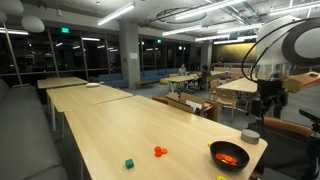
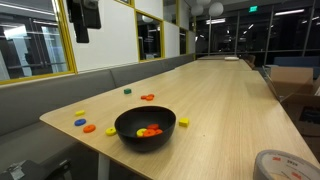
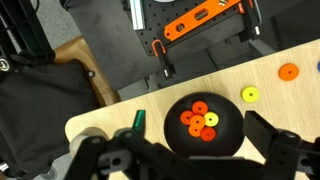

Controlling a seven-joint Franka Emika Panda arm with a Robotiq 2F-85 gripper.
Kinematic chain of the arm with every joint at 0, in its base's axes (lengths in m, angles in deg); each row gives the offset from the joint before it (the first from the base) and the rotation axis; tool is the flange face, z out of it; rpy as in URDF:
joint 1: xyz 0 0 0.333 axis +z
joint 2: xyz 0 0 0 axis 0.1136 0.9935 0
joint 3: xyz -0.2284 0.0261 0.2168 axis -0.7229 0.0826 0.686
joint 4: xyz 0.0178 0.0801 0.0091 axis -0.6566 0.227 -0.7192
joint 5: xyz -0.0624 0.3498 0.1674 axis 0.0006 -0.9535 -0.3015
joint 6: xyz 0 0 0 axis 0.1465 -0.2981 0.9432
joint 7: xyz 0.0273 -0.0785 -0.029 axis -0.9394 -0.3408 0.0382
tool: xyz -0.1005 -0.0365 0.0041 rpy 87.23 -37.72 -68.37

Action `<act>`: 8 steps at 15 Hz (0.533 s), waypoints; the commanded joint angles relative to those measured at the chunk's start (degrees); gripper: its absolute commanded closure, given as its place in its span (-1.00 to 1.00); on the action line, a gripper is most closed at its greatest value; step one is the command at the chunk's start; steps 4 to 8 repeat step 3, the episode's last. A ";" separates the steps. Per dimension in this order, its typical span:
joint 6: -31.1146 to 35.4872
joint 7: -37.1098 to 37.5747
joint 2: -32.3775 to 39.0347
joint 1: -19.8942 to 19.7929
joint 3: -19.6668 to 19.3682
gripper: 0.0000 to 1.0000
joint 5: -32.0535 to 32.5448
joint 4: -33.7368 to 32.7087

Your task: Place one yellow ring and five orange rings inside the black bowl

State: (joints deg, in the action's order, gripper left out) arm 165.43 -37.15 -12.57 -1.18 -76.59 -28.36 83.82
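The black bowl (image 3: 228, 140) stands near the table's end, seen in both exterior views (image 1: 216, 151) (image 2: 133, 139). Inside it lie several orange rings (image 3: 197, 109) (image 2: 144, 131) and one yellow ring (image 3: 211, 120), bunched together. My gripper (image 3: 196, 142) hangs high above the bowl, open, with nothing between its fingers (image 3: 257, 126). In an exterior view the gripper (image 1: 267, 106) is well above the table, behind the bowl.
Another yellow ring (image 3: 250, 95) and an orange ring (image 3: 289, 71) lie on the table beside the bowl. More coloured pieces (image 2: 84, 125), a green cube (image 1: 129, 163) and an orange piece (image 1: 160, 151) are scattered about. A grey roll of tape (image 1: 250, 136) sits at the table's edge.
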 commanded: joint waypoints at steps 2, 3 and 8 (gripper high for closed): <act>-0.05 -0.12 0.03 -0.15 0.03 -1.00 -0.07 -0.09; -0.04 -0.12 0.03 -0.15 0.02 -1.00 -0.08 -0.09; -0.04 -0.12 0.03 -0.15 0.02 -1.00 -0.08 -0.09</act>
